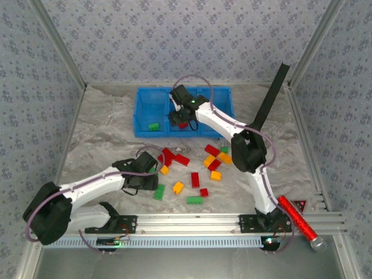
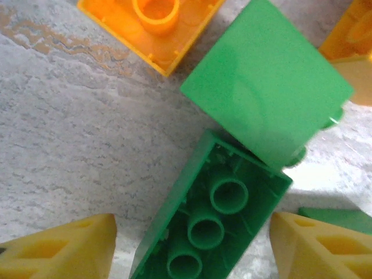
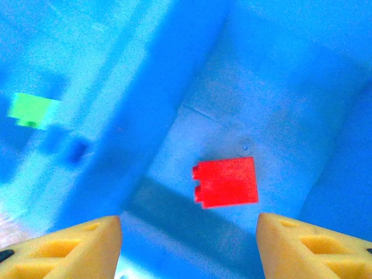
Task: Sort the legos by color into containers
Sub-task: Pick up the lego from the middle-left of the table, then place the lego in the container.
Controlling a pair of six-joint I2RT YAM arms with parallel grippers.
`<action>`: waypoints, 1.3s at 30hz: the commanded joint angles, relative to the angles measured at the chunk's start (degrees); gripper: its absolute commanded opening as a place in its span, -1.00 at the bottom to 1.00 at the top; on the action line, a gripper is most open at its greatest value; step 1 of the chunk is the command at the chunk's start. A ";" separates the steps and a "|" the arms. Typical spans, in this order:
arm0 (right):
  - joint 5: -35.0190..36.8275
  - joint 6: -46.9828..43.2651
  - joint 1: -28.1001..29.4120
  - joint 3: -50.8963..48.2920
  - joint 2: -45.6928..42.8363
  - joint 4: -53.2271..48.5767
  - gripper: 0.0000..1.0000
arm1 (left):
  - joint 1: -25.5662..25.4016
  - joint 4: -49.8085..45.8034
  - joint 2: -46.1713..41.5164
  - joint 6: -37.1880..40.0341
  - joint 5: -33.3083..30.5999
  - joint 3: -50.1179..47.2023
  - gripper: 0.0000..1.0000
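Upturned green brick (image 2: 212, 221) cut off at bottom edge — orange brick (image 2: 125, 23) at top.

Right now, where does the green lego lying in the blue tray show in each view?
Top external: green lego in the left compartment of the blue tray.
Right wrist: upper left, beyond the divider wall.
Shared landmark: the red lego, right of the green one in both.

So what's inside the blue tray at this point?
One green brick lies in the left compartment of the blue tray and one red brick in the middle one, under the open right gripper. The right arm covers part of the right compartment; its contents are unclear.
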 commanded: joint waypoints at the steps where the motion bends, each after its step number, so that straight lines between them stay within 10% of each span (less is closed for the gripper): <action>1: 1.09 -1.66 1.59 -2.99 -8.44 -2.36 0.29 | -0.37 1.33 2.57 1.84 -1.10 1.83 0.29; 16: 3.45 7.29 2.92 -29.17 -35.81 -13.46 0.29 | -0.40 1.13 6.90 2.78 0.11 3.80 -0.41; 28: -2.55 32.74 8.23 -54.39 -56.04 -9.43 0.33 | 4.13 -6.57 6.32 9.93 -8.44 22.81 -0.55; 39: 0.36 41.87 15.87 -62.62 -59.21 -5.20 0.36 | 15.22 4.55 23.70 17.43 -10.20 43.27 -0.58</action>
